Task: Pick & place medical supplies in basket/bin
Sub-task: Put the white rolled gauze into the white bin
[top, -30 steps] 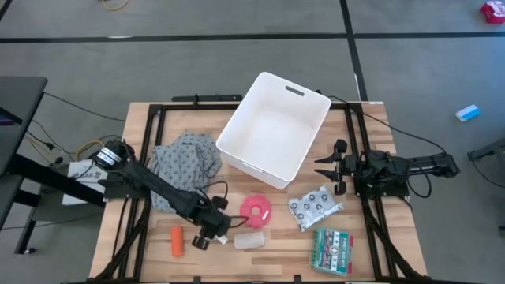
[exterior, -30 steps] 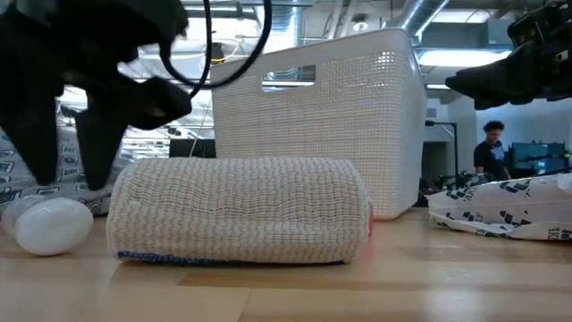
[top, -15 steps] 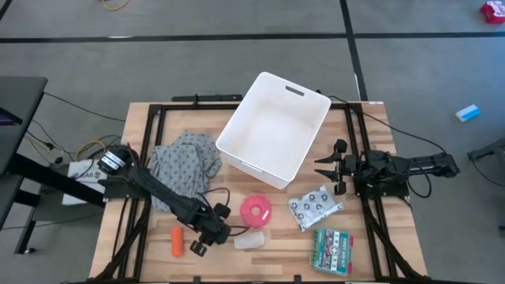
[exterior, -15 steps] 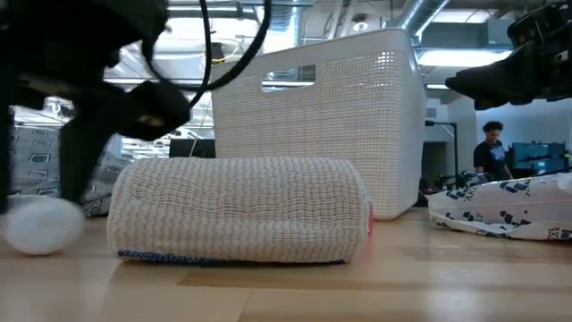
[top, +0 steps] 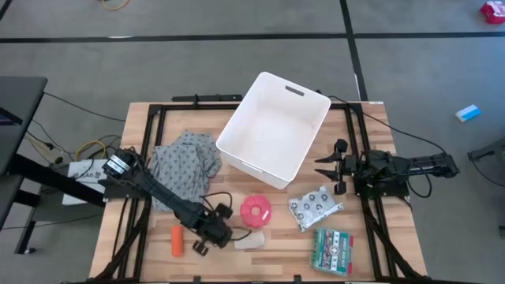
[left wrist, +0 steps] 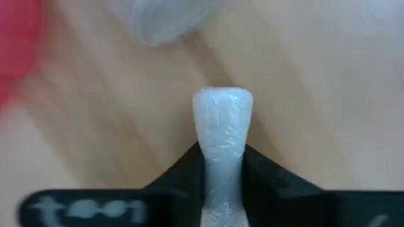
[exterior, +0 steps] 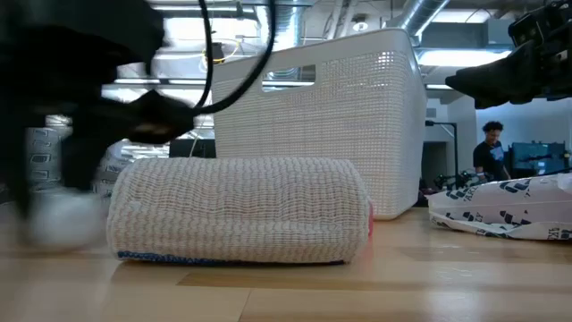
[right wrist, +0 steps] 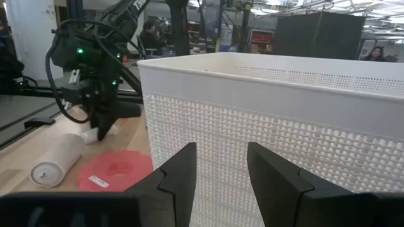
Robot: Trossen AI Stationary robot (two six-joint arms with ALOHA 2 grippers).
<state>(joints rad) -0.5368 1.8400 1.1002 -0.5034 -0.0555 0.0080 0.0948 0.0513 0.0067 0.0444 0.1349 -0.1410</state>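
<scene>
My left gripper (top: pixel 205 237) is low over the table's near-left part, shut on the white tube (left wrist: pixel 222 120). The orange cylinder (top: pixel 177 241) lies to its left and the beige gauze roll (top: pixel 249 240) to its right, both on their sides. The pink disc (top: pixel 256 210), the clear spotted packet (top: pixel 314 206) and the green-red box (top: pixel 332 250) lie flat farther right. The white tub (top: pixel 274 128) stands at the far middle. My right gripper (top: pixel 325 167) waits open beside the tub's right wall. My left gripper pinches the white tube's body (left wrist: pixel 222 165) between its two fingertips (left wrist: pixel 192 157), coming from above and slanting down. The tube's rounded end (left wrist: pixel 222 104) sticks out past the fingertips. In the low view that end (exterior: pixel 55 219) is blurred near table level; whether it is lifted I cannot tell.
A grey patterned cloth (top: pixel 185 162) lies crumpled left of the tub. Black rails (top: pixel 150 134) frame the table. Bare wood shows between the cloth and the pink disc. A person (exterior: pixel 492 148) stands in the room beyond the table.
My left gripper has moved a little down toward the table top. In the low view it and the white tube's end are now blurred with motion. My right arm has kept still.
</scene>
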